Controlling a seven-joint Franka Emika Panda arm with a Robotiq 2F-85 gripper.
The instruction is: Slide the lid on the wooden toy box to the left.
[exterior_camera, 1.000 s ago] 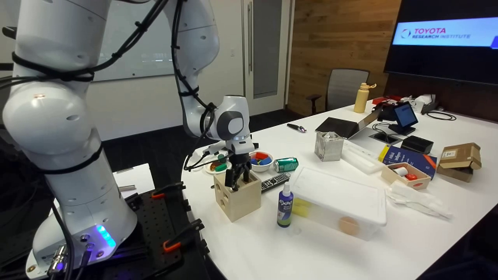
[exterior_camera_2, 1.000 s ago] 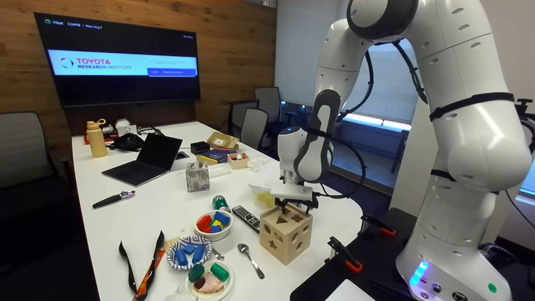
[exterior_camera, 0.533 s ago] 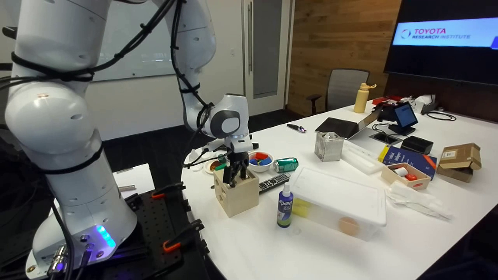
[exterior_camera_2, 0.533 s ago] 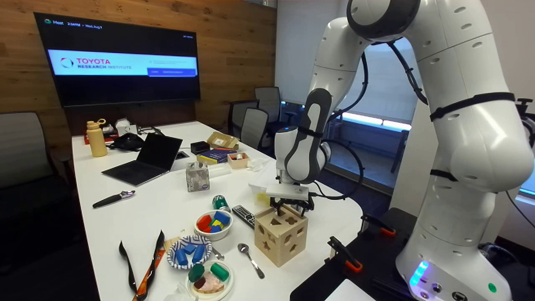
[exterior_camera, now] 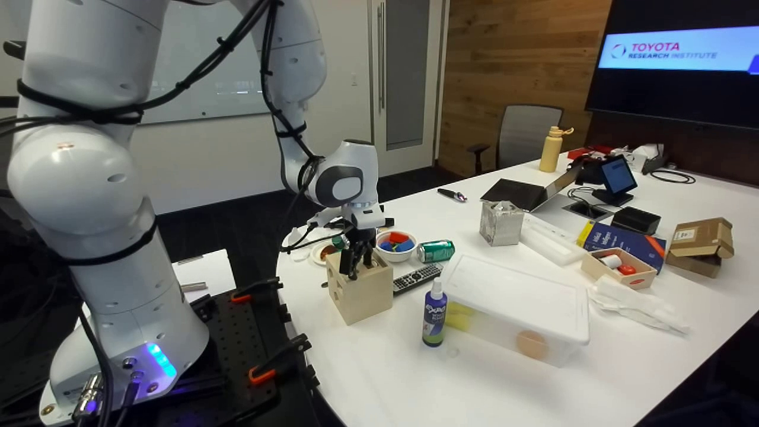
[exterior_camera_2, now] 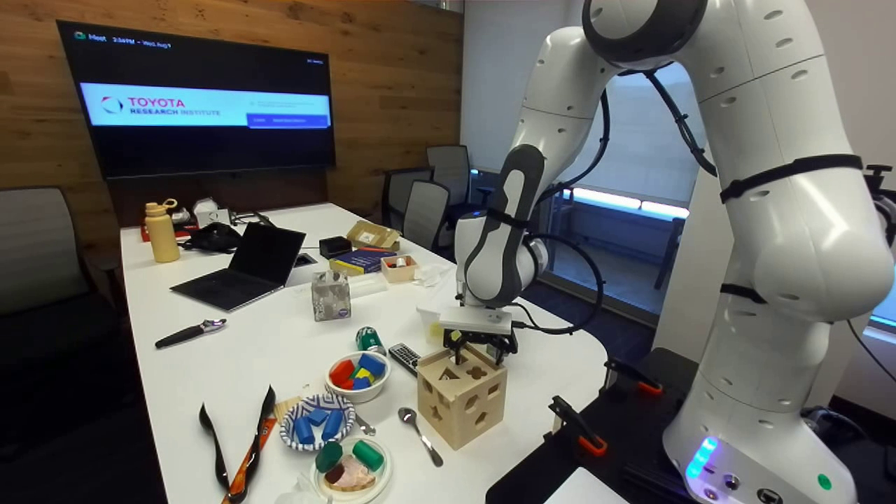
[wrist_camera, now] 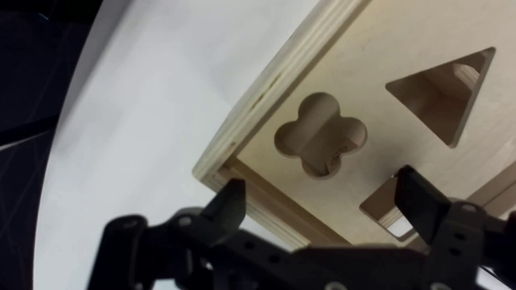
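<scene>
Gripper (wrist_camera: 321, 182) wide apart w/ nothing held, 1 tip at lid (wrist_camera: 377, 143) hole. Table (wrist_camera: 141, 100) runs past box (exterior_camera_2: 454, 423) to round edge.

Wrist view: the gripper (wrist_camera: 320, 181), its fingers (wrist_camera: 419, 201) spread, takes up the room above the lid (wrist_camera: 375, 121); a raised rim (wrist_camera: 278, 84) bounds the lid at upper left, with bare table (wrist_camera: 161, 100) beyond. In both exterior views, the remote control (exterior_camera_2: 404, 358) lies just beside the wooden toy box (exterior_camera: 367, 296), and the white bowl (exterior_camera_2: 360, 396) stands near. Also near lies the spoon (exterior_camera_2: 423, 439); a strip of bare table parts the wooden toy box from the spray bottle (exterior_camera: 434, 317) and the plastic bin (exterior_camera: 516, 290).
</scene>
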